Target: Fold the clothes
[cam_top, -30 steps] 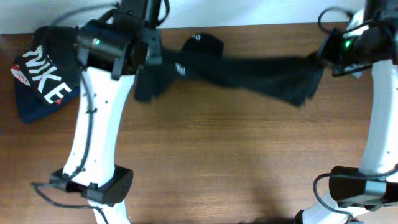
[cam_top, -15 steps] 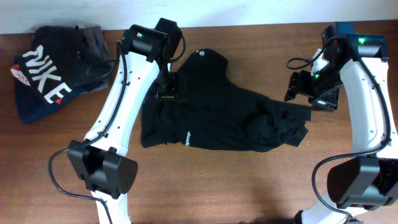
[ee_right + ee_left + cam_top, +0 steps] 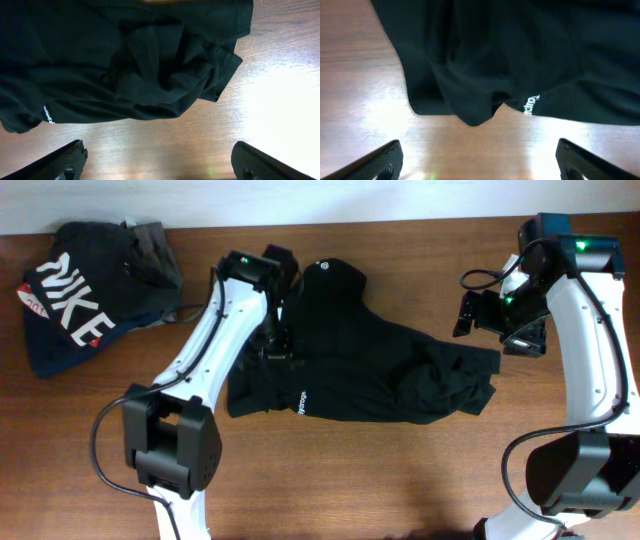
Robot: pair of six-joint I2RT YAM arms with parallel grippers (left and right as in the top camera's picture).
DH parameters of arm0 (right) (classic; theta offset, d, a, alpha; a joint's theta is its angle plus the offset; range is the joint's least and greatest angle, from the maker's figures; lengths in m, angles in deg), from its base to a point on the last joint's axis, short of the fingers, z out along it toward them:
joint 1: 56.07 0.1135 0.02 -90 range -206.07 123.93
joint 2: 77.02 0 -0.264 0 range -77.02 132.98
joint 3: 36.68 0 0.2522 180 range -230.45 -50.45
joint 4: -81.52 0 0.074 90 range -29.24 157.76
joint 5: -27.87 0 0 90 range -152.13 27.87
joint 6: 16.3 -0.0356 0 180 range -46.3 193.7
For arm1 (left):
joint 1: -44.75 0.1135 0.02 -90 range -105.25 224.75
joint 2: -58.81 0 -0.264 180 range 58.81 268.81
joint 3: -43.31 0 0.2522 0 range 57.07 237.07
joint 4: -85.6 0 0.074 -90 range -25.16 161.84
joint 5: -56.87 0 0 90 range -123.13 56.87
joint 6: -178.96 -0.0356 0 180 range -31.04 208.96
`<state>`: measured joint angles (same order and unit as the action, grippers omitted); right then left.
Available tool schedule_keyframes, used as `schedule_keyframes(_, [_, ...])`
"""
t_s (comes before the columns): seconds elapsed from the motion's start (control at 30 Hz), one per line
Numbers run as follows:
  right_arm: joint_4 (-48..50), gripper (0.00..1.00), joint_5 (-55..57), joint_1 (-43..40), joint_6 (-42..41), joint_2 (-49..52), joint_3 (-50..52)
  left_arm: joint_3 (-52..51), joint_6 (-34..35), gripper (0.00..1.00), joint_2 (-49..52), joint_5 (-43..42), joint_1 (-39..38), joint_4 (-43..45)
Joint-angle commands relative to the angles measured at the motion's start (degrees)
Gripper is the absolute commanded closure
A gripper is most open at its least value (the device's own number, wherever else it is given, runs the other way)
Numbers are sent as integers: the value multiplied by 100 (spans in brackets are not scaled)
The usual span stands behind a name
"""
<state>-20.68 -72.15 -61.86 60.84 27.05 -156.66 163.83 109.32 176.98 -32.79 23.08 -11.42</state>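
The clothes, one black T-shirt, lie in a crumpled heap on the wooden table, with a tiny pale round logo at the far end. My left gripper hovers open over the shirt's left part, holding nothing. In the left wrist view the shirt lies ahead, and bare wood shows between the spread fingers of the gripper. My right gripper is open just off the shirt's right end. Its wrist view shows the bunched fabric beyond the empty gripper.
A dark garment with white NIKE lettering lies at the far left, with a grey garment behind it. The table's back edge meets a white wall. Both arm bases stand at the front corners.
A second ago both grippers held the shirt stretched between them above the table. Both have opened and let go, and the shirt has dropped onto the wood in a heap.
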Motion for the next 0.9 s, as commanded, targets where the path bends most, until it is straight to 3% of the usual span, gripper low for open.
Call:
schedule_keyframes(0.0, [-2, 3, 13, 22, 46, -138, 31, -603, 111, 11, 35, -437, 46, 640])
schedule_keyframes(0.1, [-2, 3, 13, 22, 46, -138, 31, -894, 457, 18, 37, -807, 42, 1012])
schedule_keyframes(0.37, [22, 3, 15, 22, 46, -138, 31, -1036, 896, 19, 46, -754, 50, 1432])
schedule_keyframes(0.6, [22, 3, 17, 22, 66, -138, 31, -1036, 791, 19, 129, 280, 87, 1893])
schedule_keyframes(0.87, [61, 3, 15, 22, 66, -138, 31, -1036, 136, 19, 131, 551, 122, 2223])
